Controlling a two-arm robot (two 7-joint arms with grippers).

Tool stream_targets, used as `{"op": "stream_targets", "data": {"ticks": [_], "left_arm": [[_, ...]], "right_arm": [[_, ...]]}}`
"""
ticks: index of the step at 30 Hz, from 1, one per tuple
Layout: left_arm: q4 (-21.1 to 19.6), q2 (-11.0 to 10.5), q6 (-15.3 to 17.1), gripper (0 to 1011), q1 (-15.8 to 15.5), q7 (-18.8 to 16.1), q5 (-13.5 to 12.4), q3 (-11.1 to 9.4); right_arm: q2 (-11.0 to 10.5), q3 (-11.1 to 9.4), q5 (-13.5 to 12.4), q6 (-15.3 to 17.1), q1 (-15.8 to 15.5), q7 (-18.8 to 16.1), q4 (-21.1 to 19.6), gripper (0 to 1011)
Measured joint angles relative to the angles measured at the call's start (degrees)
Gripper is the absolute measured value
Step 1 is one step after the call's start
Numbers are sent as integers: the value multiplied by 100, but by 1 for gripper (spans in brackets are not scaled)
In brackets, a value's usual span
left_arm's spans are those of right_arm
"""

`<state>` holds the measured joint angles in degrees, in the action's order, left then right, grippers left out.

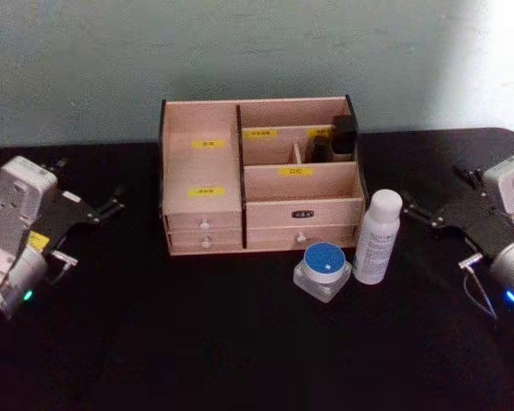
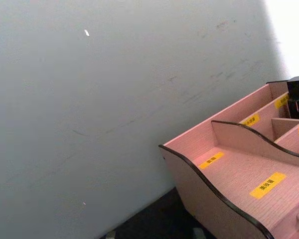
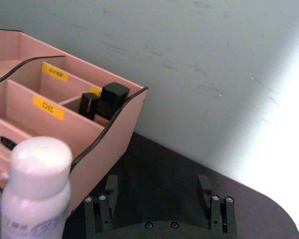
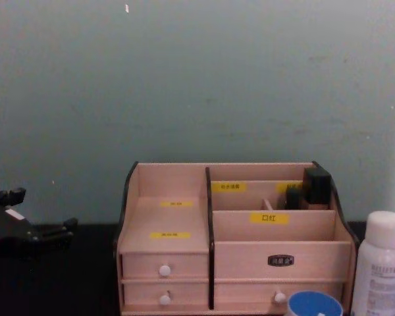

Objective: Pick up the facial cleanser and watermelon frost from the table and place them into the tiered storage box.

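While both arms rest out at the sides of the black table point(image 1: 197, 355), the head view shows the tiered storage box point(image 1: 202, 116) standing at the middle back, in front of a grey-green wall point(image 1: 111, 60). The facial cleanser point(image 1: 378, 235) stands upright on the table just before the box's right front corner. The watermelon frost point(image 1: 324, 267) sits just beside it on its left, blue lid up, in front of the lower right drawer point(image 1: 301, 237). Whether jar and bottle touch cannot be told. The left gripper point(image 1: 90, 182) lies well to the left of the box and the right gripper point(image 1: 437, 190) to the right of the bottle, each apart from everything.

From the left wrist view come the box's left wall with its dark wavy edge and 2 stepped shelves bearing yellow labels point(image 2: 267, 184).

From the right wrist view, the right jaws are spread wide with nothing between them; the bottle's rounded cap is near, beside the box's right wall, and 2 dark items point(image 3: 105, 101) stand in the rear right compartment.

Across the chest view, the left jaws stand parted and hold nothing at the left edge, while the jar's lid and the bottle show at the lower right
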<state>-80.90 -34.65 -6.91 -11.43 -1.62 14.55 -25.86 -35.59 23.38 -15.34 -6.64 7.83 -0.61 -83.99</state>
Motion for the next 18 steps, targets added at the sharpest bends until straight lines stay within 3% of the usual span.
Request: {"op": "stream_targets", "data": {"ticks": [13, 18], "left_arm": [[0, 0, 0, 1001, 0, 0, 0, 0], [0, 0, 0, 1001, 0, 0, 0, 0]], "right_arm": [[-364, -366, -78, 219, -795, -65, -756, 1000], [-525, -577, -431, 229, -1247, -378, -1188, 1000]]}}
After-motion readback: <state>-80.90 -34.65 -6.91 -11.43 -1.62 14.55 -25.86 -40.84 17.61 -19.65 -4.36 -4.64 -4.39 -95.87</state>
